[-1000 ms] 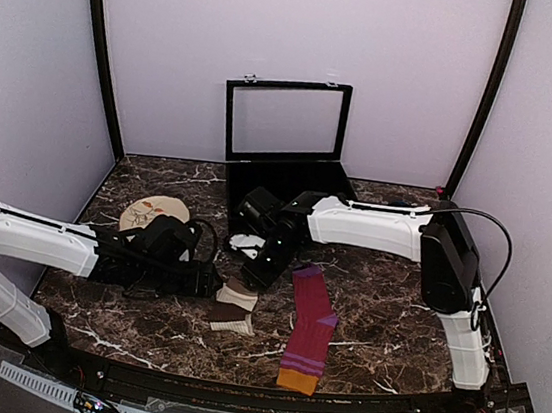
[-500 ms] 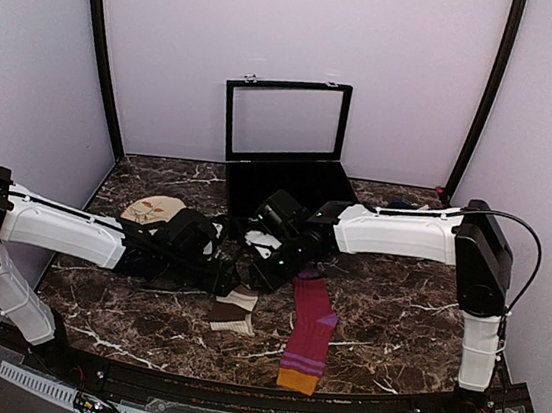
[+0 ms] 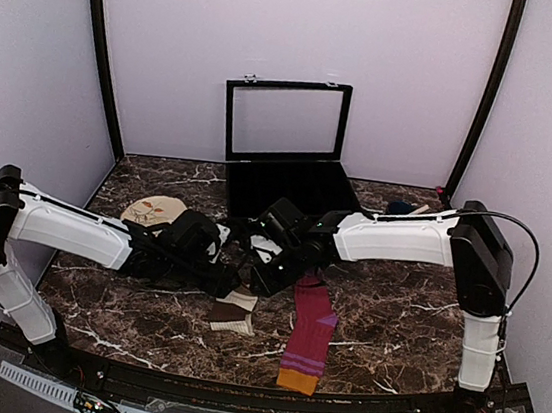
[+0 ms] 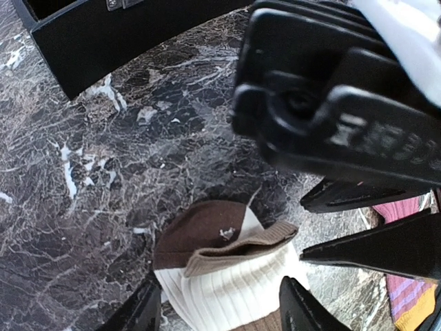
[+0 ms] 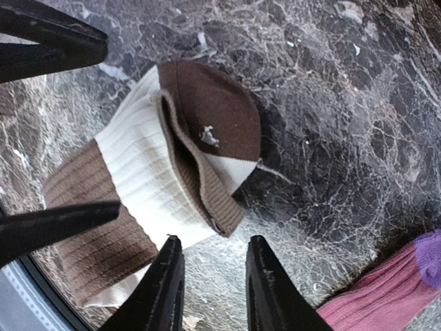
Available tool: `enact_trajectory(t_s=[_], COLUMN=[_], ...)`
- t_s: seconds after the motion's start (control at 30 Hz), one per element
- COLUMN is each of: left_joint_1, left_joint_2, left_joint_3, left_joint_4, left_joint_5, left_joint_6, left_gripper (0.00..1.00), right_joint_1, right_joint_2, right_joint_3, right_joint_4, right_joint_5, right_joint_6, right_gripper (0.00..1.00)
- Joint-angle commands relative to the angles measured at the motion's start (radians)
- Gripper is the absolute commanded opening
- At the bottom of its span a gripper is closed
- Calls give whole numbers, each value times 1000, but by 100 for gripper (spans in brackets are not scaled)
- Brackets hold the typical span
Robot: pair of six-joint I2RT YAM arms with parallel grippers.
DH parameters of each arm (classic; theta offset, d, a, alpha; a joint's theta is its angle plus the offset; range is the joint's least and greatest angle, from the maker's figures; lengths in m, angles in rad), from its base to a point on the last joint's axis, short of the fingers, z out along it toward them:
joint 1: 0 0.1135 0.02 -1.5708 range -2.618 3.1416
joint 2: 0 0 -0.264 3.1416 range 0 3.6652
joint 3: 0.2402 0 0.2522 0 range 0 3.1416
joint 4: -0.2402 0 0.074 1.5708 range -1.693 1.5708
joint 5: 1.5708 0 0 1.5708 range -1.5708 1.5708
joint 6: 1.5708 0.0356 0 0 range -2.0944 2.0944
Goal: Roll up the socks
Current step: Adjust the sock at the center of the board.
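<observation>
The cream sock with brown bands point(image 3: 233, 318) lies folded on the marble, its light brown cuff turned over the white ribbed part point(image 4: 227, 276) point(image 5: 172, 165). My left gripper point(image 3: 229, 283) point(image 4: 220, 314) is open, one finger on each side of this sock. My right gripper point(image 3: 252, 279) point(image 5: 213, 289) faces it from the other side, open with a narrow gap. Only bare marble lies between its fingers, just off the sock's folded edge. The magenta-purple sock with the orange cuff point(image 3: 309, 333) point(image 5: 386, 300) lies flat to the right.
A black case point(image 3: 281, 181) with its lid point(image 3: 286, 122) raised stands at the back centre. A round beige floral disc point(image 3: 152, 210) lies at the left, behind my left arm. Both wrists crowd closely over the cream sock.
Both grippers have closed in on the cream sock from opposite sides. Both pairs of jaws have narrowed. The socks have not moved.
</observation>
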Motion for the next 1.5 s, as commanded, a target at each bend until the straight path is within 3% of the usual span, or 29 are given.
enact_trajectory(t_s=[0.0,0.67,1.03,1.47], left_joint_1=[19,24,23,-8], left_joint_2=[-14,-127,-182,-219], left_joint_3=[-27,-109,-165,-215], left_joint_4=[19,13,18,43], left_joint_5=[19,59,113,151], left_joint_6=[24,-58,-113,-162], left_gripper=[60,56,53,49], right_joint_1=[-13,-20,-21,-15], right_joint_2=[9,69,103,93], right_joint_3=[-3,9,45,116], right_joint_4=[48,47,23,-21], right_joint_5=[-32,-64,-46,-24], right_joint_6=[10,-4,-42,-101], right_gripper=[27,25,10,6])
